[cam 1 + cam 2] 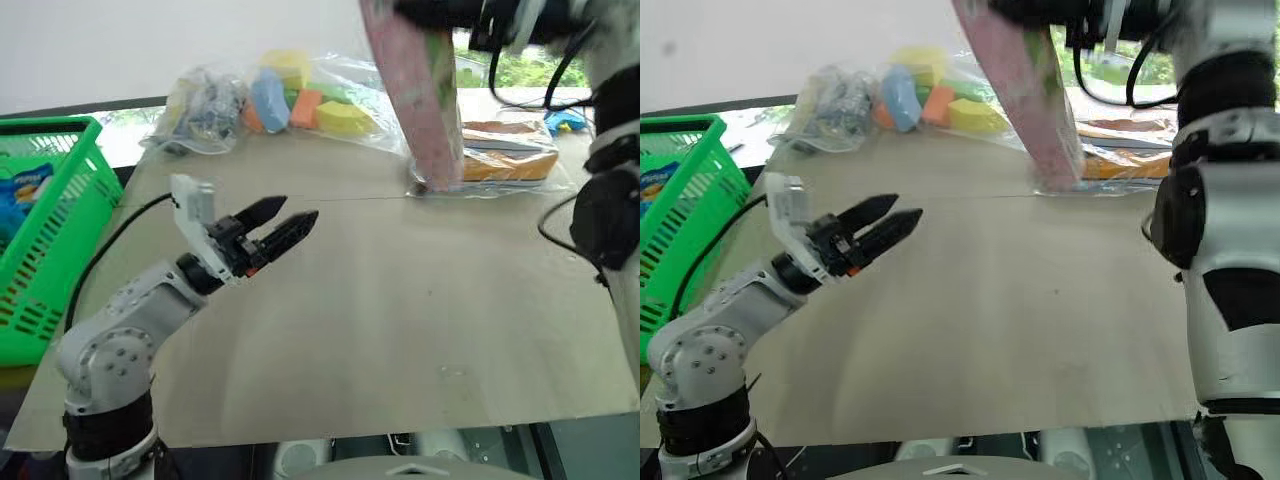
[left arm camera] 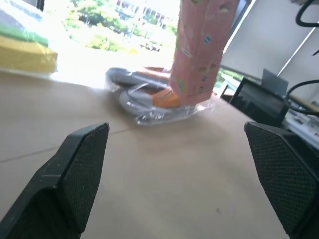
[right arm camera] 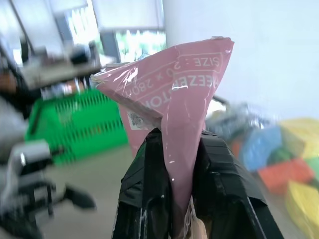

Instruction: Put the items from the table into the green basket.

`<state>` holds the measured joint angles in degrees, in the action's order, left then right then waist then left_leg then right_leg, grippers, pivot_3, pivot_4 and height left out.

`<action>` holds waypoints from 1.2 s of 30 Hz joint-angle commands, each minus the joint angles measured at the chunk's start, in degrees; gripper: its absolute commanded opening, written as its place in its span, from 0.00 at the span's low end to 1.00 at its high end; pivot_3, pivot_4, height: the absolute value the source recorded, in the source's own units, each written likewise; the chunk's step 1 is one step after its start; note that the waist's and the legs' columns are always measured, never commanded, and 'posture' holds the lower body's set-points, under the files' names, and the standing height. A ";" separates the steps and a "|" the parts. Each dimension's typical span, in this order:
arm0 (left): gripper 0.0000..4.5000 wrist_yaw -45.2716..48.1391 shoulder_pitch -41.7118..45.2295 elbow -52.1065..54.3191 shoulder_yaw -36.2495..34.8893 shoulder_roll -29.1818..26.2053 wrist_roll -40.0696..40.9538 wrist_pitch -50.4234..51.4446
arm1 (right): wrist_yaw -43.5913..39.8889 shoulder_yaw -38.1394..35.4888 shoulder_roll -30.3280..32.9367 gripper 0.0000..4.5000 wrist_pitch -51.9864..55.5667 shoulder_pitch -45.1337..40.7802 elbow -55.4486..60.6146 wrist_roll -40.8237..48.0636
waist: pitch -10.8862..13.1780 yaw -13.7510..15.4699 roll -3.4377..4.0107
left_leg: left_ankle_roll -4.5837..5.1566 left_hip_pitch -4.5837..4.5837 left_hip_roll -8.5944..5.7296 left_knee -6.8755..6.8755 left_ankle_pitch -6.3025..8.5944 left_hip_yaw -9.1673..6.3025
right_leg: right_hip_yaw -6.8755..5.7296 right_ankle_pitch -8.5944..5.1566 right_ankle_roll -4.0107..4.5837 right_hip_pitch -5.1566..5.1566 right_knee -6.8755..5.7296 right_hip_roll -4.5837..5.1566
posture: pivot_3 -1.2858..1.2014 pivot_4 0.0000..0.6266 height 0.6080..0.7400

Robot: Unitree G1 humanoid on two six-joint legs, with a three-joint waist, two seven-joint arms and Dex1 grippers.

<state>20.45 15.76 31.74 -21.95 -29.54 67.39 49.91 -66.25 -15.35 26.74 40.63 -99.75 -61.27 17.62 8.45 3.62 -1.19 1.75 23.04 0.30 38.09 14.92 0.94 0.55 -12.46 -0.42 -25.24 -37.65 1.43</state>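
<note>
Right pincer [image 3: 174, 194] clamping pink carton [image 3: 174, 99]

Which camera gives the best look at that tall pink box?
The left eye view: the long pink carton shows nearly whole, hanging from the right pincer. The right wrist view shows its pinched end; the left wrist view its lower half.

The two head views look forward and down from above the wide light-tan board table [image 1: 400, 330], sharing nearly the same scene, slightly offset sideways. The left wrist view sits low and close over the table, facing the long pink carton [image 2: 199, 55]. The right wrist view looks along its hand [image 3: 179, 184], very near that carton, toward the bright green lattice basket [image 3: 75, 119].
</note>
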 commanded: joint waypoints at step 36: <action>0.31 8.07 21.22 -14.73 9.21 -0.66 -2.50 -0.62 | 35.04 -9.50 -13.45 0.66 23.88 28.30 57.78 43.47 | -4.74 -4.43 0.13 | 0.06 0.39 -0.02 0.43 -0.08 0.20 | 0.33 0.20 -0.33 -0.38 -0.42 -0.54 | 0.53 0.00 1.00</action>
<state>29.30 37.05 16.29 -9.60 -29.31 64.75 50.46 -30.69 -26.90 11.27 67.45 -72.09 -8.31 62.95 3.71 -0.81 -1.06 1.81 23.43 0.28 38.52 14.84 1.14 0.88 -12.26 -0.74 -25.62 -38.08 0.89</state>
